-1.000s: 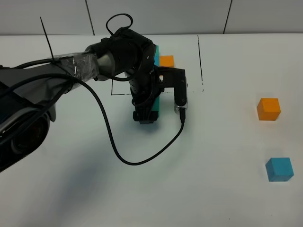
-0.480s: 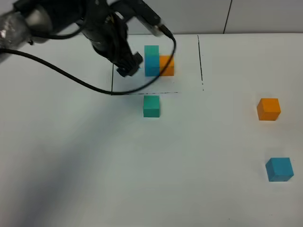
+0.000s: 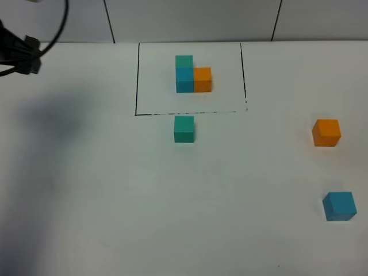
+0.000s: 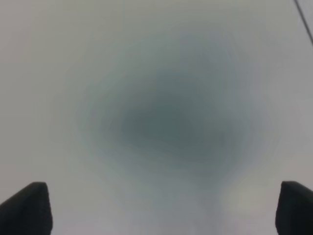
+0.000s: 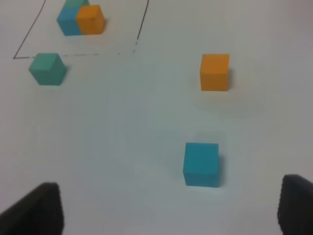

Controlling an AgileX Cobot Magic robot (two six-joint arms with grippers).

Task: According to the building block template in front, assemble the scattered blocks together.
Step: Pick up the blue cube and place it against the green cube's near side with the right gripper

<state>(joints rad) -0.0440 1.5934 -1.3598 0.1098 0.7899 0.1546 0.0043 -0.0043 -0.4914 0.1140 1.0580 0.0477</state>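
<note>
The building block template (image 3: 185,80) is a black-outlined rectangle at the table's far middle, framing joined teal-green, blue and orange cubes; it also shows in the right wrist view (image 5: 80,19). A loose teal-green cube (image 3: 184,129) (image 5: 47,68) sits just below the frame's front line. A loose orange cube (image 3: 326,133) (image 5: 214,72) and a loose blue cube (image 3: 339,206) (image 5: 201,164) sit at the right. My left gripper (image 4: 156,215) is open and empty over bare table. My right gripper (image 5: 166,210) is open and empty, short of the blue cube.
The end of the left arm (image 3: 22,54) with its cable shows at the far left edge of the high view and casts a soft shadow on the white table (image 3: 115,201). A wall runs behind the table's far edge.
The left arm has lifted off the teal-green cube just below the frame and swung away to the far upper left. The cube stays on the table. The orange and blue cubes have not moved.
</note>
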